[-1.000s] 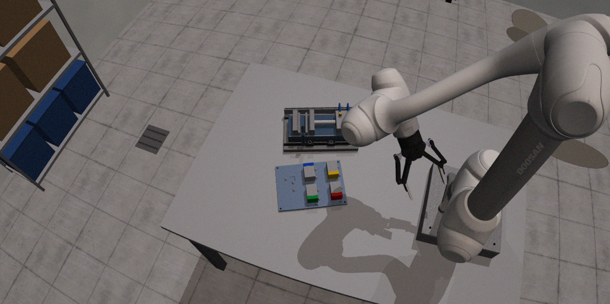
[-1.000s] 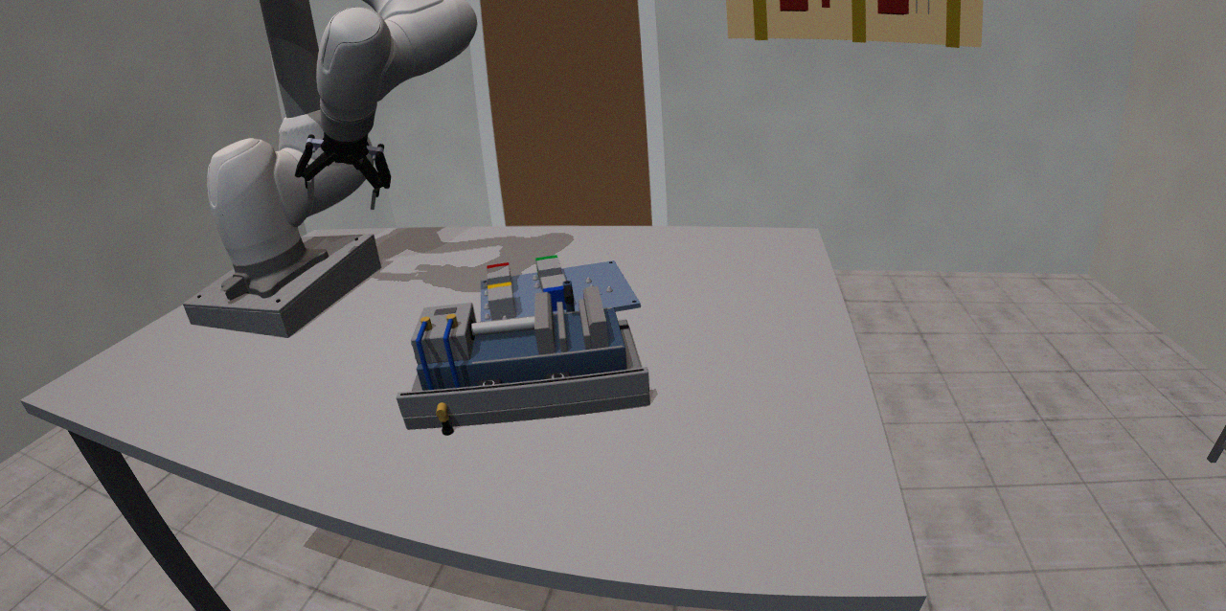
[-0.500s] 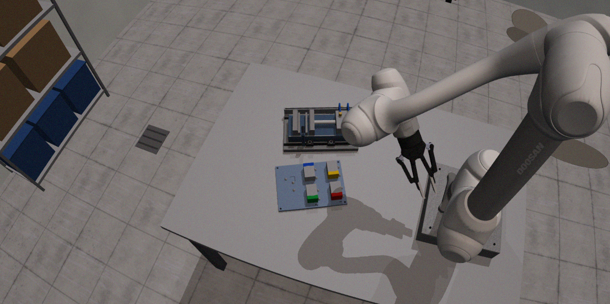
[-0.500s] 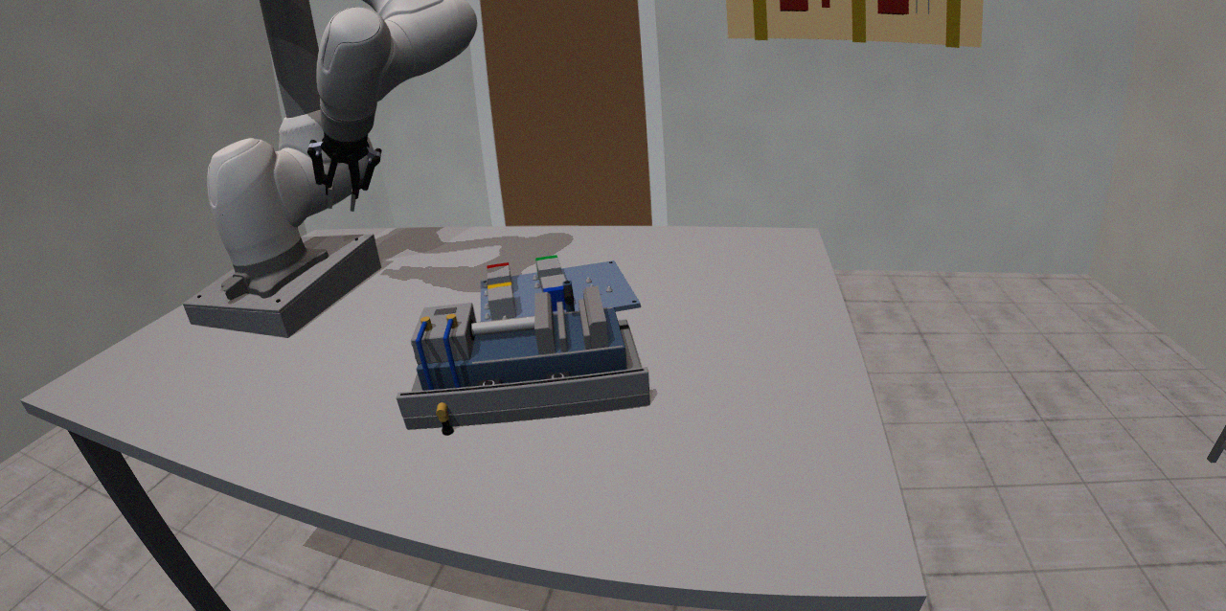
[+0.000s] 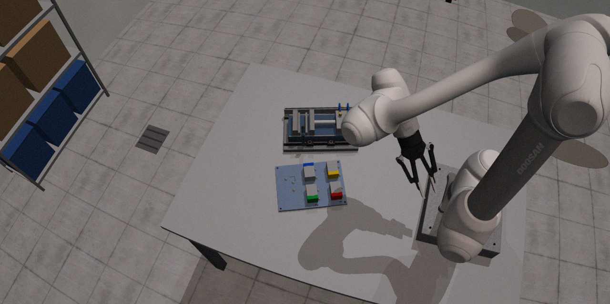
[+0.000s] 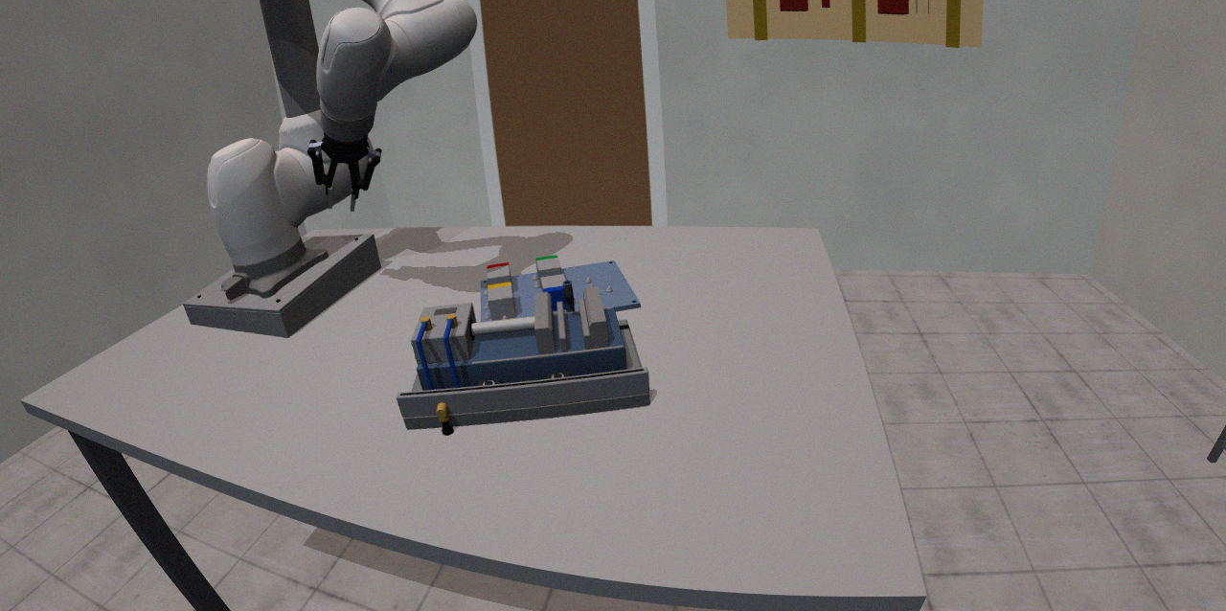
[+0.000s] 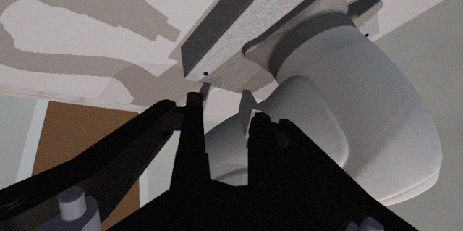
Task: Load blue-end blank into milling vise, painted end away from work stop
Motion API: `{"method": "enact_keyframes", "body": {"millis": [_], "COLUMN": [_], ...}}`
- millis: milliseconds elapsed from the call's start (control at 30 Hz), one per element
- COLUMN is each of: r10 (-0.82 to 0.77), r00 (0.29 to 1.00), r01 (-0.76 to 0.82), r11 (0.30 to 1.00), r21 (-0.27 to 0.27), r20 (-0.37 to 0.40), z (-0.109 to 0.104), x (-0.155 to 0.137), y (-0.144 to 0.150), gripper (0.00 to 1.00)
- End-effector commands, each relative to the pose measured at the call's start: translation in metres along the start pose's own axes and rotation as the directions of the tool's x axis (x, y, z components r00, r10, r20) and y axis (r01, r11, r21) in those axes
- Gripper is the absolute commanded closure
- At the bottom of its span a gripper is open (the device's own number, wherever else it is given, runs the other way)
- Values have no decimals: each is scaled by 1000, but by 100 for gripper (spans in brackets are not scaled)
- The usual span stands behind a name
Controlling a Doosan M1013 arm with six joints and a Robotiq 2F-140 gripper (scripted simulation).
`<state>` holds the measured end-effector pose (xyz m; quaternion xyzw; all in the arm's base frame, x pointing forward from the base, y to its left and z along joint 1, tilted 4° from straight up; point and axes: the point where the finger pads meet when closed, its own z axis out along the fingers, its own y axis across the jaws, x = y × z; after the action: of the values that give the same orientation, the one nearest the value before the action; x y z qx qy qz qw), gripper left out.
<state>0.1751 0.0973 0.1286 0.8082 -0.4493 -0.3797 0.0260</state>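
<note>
Grey table [image 5: 256,101] carries everything: arm base plate [image 5: 492,250] at one edge, vise [image 5: 317,129] on its raised plate mid-table, light-blue infeed plate [image 5: 284,191] just beside it. We read that layout as deliberate: the infeed plate sits next to the work-stop end of the vise, so the transfer is short. Vise jaws stand apart with nothing between them, ready for loading.

Four blanks lie flat on the infeed plate, apart from one another. Blue-end blank [image 5: 309,172] is in the row nearer the vise, blue end towards the vise, yellow-end blank [image 5: 332,169] beside it; green-end blank [image 5: 312,193] and red-end blank [image 5: 336,190] are in the far row.

Gripper [image 5: 426,187] hangs above the table near the base plate, fingers drawn in to a narrow gap, gripping nothing. We judge that's a pre-set width for the blank. Target blank is well apart from it, across bare table, past the yellow and red ones. No approach begun, as we see it.
</note>
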Motion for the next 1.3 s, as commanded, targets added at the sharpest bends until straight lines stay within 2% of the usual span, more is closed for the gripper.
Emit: {"method": "enact_keyframes", "body": {"millis": [0, 1100, 1133, 1267], "r10": [0, 0, 0, 0], "r00": [1000, 1000, 1000, 1000], "r01": [0, 0, 0, 0], "r11": [1000, 1000, 1000, 1000], "r21": [0, 0, 0, 0], "r20": [0, 0, 0, 0], "z": [0, 0, 0, 0], "x": [0, 0, 0, 0], "y": [0, 0, 0, 0], "gripper": [75, 75, 0, 0]}}
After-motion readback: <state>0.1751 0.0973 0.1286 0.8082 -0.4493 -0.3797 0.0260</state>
